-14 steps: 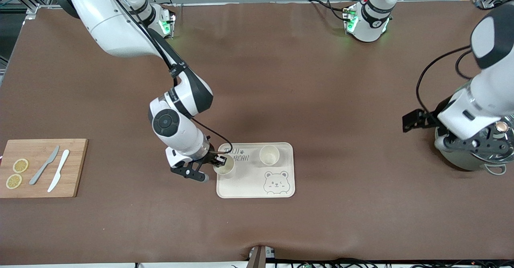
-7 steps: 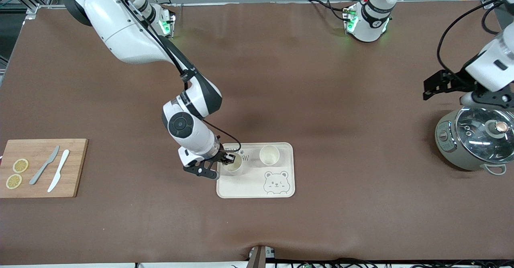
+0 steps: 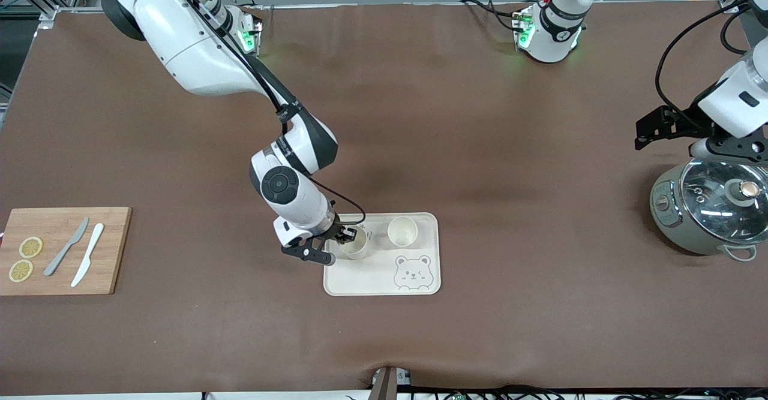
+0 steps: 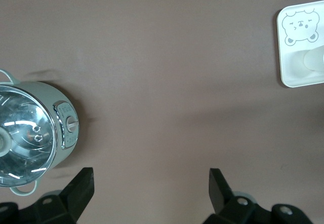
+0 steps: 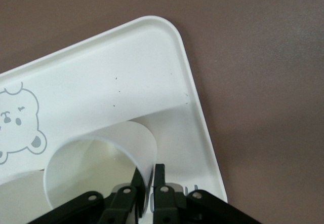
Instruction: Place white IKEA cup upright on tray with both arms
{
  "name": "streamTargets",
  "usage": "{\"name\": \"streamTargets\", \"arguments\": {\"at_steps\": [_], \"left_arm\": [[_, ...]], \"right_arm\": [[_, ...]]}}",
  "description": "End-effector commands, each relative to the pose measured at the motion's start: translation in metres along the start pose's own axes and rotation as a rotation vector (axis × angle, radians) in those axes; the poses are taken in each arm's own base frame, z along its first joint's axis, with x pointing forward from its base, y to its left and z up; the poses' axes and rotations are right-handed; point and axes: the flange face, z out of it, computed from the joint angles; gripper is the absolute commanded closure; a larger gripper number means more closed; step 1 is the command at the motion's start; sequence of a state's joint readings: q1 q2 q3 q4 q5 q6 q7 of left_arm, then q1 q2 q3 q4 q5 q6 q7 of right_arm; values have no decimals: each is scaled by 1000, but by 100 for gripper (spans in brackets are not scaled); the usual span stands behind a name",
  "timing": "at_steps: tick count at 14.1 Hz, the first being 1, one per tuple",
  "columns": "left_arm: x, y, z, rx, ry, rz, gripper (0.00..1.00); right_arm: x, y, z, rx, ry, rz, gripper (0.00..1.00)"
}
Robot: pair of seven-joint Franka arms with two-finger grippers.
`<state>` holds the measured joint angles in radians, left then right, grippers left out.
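The cup [image 3: 355,245] stands upright on the tray [image 3: 420,286], at the tray's end toward the right arm, mouth up. Over the last second it has been carried inward from the tray's edge to a spot beside a second cup [image 3: 402,231] that already stands there. The right gripper [image 3: 342,241] pinches the cup's rim, one finger inside the wall and one outside. The fingers look close on the wall in the right wrist view, yet they seem to be just starting to part, so I judge the release is under way and the placing nearly done.

The left gripper [image 4: 152,193] has lifted off the pot [image 3: 708,208] and now hangs over the table just beside it, jaws wide apart and empty; that arm waits.

Hard to make out: the right gripper covers most of the tray's lettering, the cup's base is hidden, and whether the fingers still touch the wall cannot be settled.
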<state>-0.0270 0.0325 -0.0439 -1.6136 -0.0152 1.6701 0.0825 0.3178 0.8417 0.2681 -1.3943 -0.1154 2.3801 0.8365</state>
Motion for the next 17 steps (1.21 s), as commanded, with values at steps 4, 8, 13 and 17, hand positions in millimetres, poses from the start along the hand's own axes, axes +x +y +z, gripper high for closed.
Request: {"name": "streamTargets", "arguments": {"at_steps": [4,8,13,17], "left_arm": [[-4,-1,-2,-14,8,38,0],[-5,-2,-10,-12,23,34,0],[-5,0,-17,-3,36,58,0],[-5,-3,-17,26,34,118,0]], "right_arm": [[11,-3,-23,3,42,-6,0],[18,-1,-83,-19,39,-4,0],[-17,9,-226,-193,-35,-10,0],[-59,47,-334,-255,-3,-30,0]]}}
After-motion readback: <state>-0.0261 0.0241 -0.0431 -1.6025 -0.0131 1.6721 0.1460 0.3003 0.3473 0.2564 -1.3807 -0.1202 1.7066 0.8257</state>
